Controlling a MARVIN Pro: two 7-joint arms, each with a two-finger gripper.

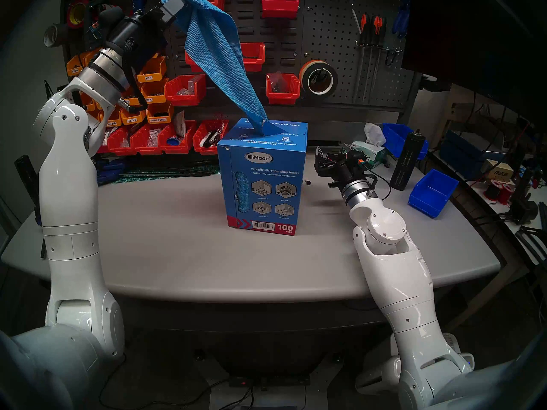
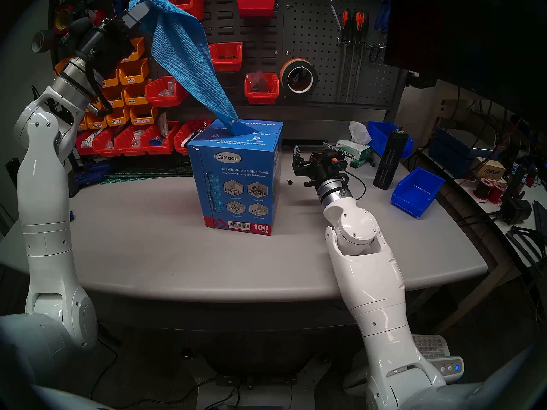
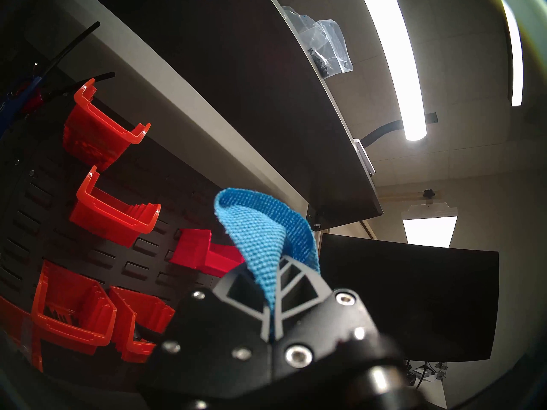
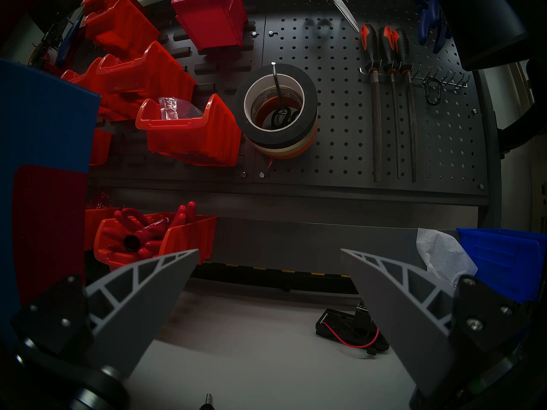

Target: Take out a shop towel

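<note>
A bright blue shop towel point(image 1: 216, 57) point(image 2: 189, 60) stretches from the top slot of the tall blue cardboard box point(image 1: 263, 175) point(image 2: 239, 175) up to the upper left. Its lower corner is still in the slot. My left gripper point(image 1: 174, 4) point(image 2: 140, 11) is shut on the towel's upper end, high above the table in front of the pegboard. In the left wrist view the towel's tip point(image 3: 263, 237) sticks out between the closed fingers. My right gripper point(image 1: 318, 158) point(image 2: 297, 156) point(image 4: 269, 270) hovers open and empty just right of the box.
Red and orange bins point(image 1: 183, 90) hang on the pegboard behind the box, beside a tape roll point(image 1: 318, 78) and files. On the grey table's point(image 1: 177, 252) right stand a tissue box point(image 1: 370, 152), a black cylinder point(image 1: 407, 161) and blue bins point(image 1: 432, 193). A small black part point(image 4: 352, 332) lies ahead of the right gripper.
</note>
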